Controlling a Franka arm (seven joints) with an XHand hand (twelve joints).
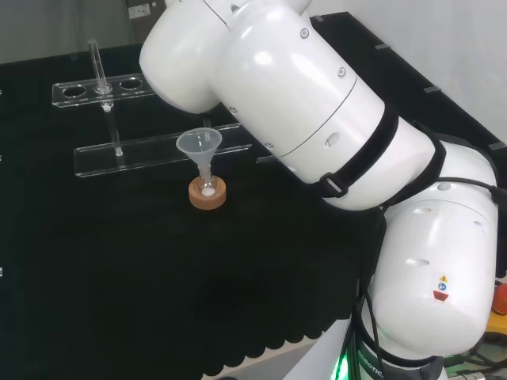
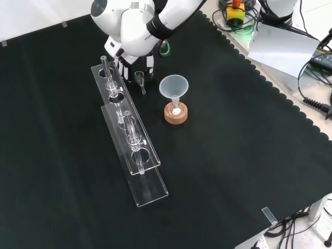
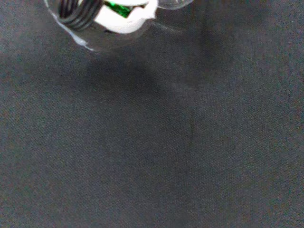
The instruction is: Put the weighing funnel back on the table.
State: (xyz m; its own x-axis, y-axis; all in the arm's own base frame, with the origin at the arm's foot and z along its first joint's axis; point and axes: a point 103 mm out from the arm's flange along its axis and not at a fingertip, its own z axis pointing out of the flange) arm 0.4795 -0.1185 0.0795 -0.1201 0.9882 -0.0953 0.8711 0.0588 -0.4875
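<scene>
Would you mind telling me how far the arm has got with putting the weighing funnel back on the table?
Done: nothing final yet. In hand: the hand appears to hold the weighing funnel low over the cloth, beside the rack end in the front view. Left: set it on the bare cloth seen beneath in the wrist view, let go and withdraw.

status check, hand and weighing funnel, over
Hand shut on weighing funnel, stem down, beside the tube rack. Not yet released. Funnel stands close, right of it in front view.
</scene>
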